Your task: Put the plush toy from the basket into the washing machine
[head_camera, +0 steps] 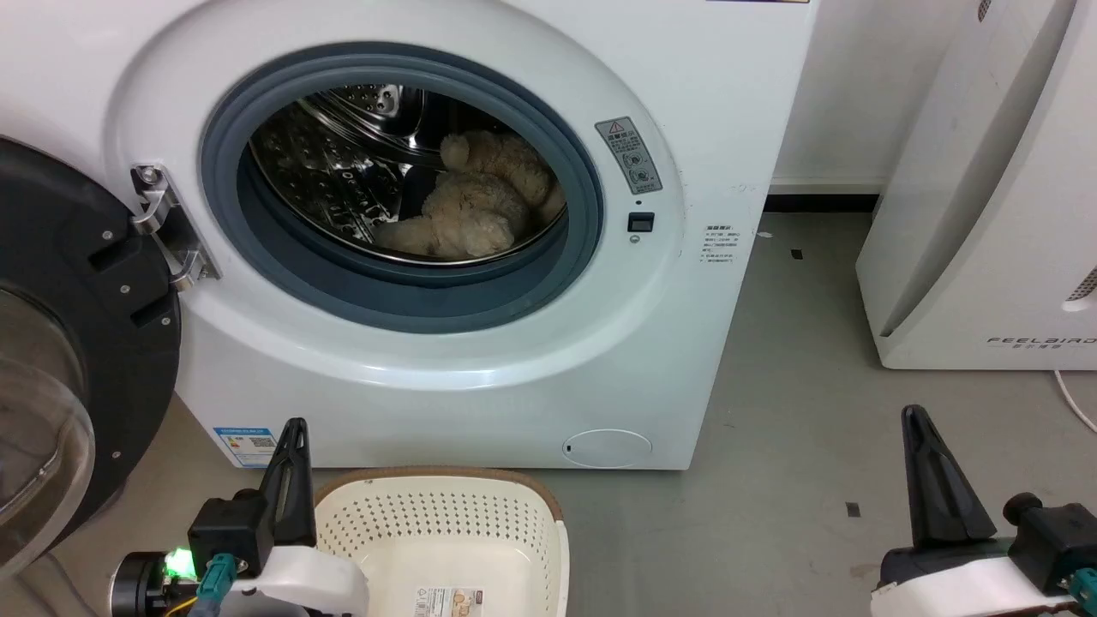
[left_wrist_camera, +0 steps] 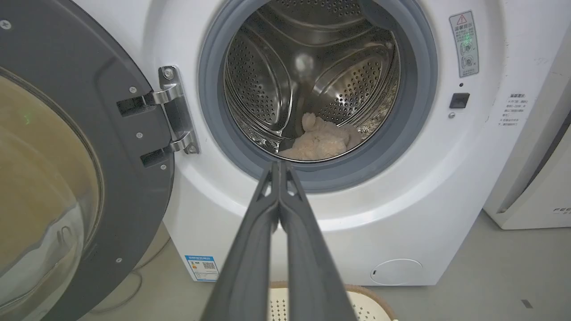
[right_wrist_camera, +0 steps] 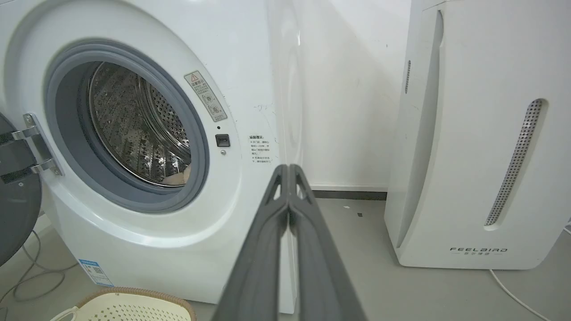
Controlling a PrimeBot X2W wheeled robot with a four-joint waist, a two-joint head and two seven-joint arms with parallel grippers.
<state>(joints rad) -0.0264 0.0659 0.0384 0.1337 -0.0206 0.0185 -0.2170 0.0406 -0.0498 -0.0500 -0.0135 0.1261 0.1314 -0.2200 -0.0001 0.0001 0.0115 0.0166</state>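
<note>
Hands point forward, clenched and empty: left hand (head_camera: 296, 426) beside the basket (head_camera: 446, 482), right hand (head_camera: 914, 413) over floor (head_camera: 771, 514).

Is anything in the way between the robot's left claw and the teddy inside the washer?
Nothing visible. The door stands wide open to the left, and the toy lies in the drum behind the open round mouth. The left gripper, jaws shut, points toward it from outside, by the basket.

White FEELBIRD appliance (head_camera: 986, 214) stands on grey floor (head_camera: 797, 394), near white wall (head_camera: 857, 86).
</note>
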